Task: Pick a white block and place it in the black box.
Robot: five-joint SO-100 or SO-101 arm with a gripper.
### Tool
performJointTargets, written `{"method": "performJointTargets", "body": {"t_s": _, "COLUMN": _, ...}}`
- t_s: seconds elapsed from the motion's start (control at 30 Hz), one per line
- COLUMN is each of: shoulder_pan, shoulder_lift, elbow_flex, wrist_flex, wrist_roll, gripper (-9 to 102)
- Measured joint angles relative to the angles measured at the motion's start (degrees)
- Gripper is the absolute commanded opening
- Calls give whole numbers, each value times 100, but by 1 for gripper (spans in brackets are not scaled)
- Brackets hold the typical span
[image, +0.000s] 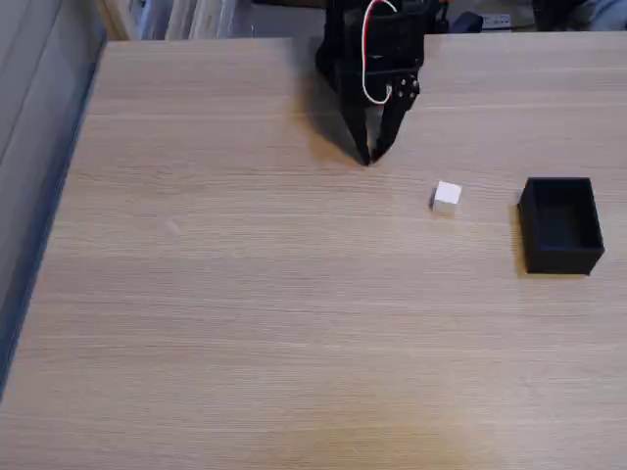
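Note:
A small white block [447, 197] lies on the wooden table, right of centre in the fixed view. To its right stands the black box [560, 224], open-topped and with nothing visible inside. My black gripper [370, 157] hangs from the arm at the top centre, pointing down at the table, up and to the left of the block. Its fingertips meet at a point, holding nothing.
The light wooden table [245, 323] spreads across the view, with its left edge running diagonally at the far left. Behind the arm, along the table's far edge, sit some cluttered items [186, 18].

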Motion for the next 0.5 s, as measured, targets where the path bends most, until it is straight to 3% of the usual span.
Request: {"method": "performJointTargets", "body": {"t_s": 0.5, "shoulder_pan": 387, "shoulder_lift": -580, "elbow_flex": -167, "wrist_flex": -299, "wrist_roll": -466, "gripper": 0}}
